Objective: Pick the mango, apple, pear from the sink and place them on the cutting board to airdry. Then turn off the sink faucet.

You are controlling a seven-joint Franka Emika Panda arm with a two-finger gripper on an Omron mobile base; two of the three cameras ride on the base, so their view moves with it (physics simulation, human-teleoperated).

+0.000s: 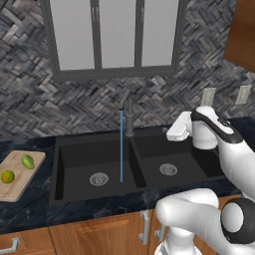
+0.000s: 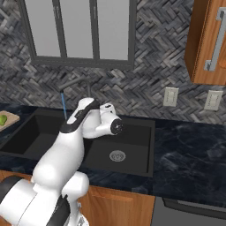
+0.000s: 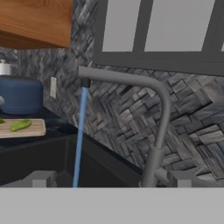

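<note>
Sink (image 1: 79, 149): both basins show no fruit, water running into L basin; cutting board (image 1: 15, 182) on counter to L holds two greenish fruits, laid there to airdry. Sink faucet (image 3: 151, 113): your remaining item by my read, post straight ahead of claw (image 1: 172, 133), near, not touching. Claw: fingers spread wide, holding nothing, so you're lined up for the handle.

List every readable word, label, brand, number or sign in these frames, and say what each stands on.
None: no readable text stands anywhere.
The blue pot beside the cutting board is plain.
The wall outlets carry no marking.
The sink faucet, the sink and the wooden cabinets bear no brand or label.
</note>
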